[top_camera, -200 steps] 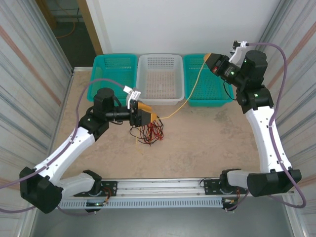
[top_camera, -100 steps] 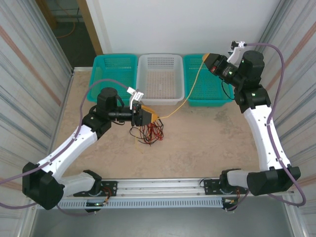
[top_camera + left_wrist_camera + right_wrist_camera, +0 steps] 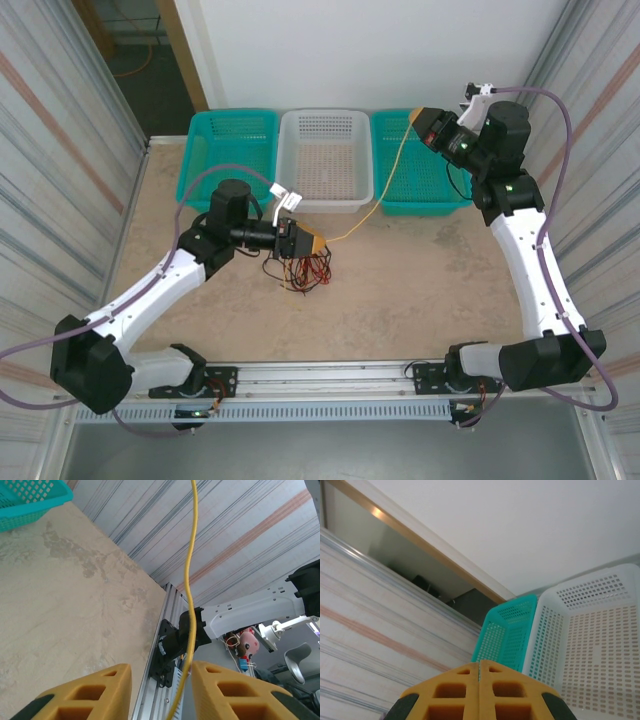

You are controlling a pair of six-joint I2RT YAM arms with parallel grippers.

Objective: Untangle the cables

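Yellow fingers of the left pincer (image 3: pixel 160 674) stand partly open. The yellow cable (image 3: pixel 189 570) runs through the gap, close against one inner face, and the gap is far wider than the cable, so nothing is clamped. From above, this pincer (image 3: pixel 312 243) points right, high over the middle of the worktop (image 3: pixel 420 290). Its wrist is level, and the left arm reaches up and rightward from its base at the near left. Below it, on the near side, lies a loose bundle of red and black cables (image 3: pixel 305 270) on the worktop.

The right pincer (image 3: pixel 480 666) has its two fingers pressed flat together. From above, it (image 3: pixel 416 118) is raised at the far right and turned left, above the right teal basket (image 3: pixel 425 190). The right arm climbs along the right side from its near base. The yellow cable (image 3: pixel 352 231) rises slanting to its tip, gripped there. A white basket (image 3: pixel 325 195) and a left teal basket (image 3: pixel 225 170) line the far edge.
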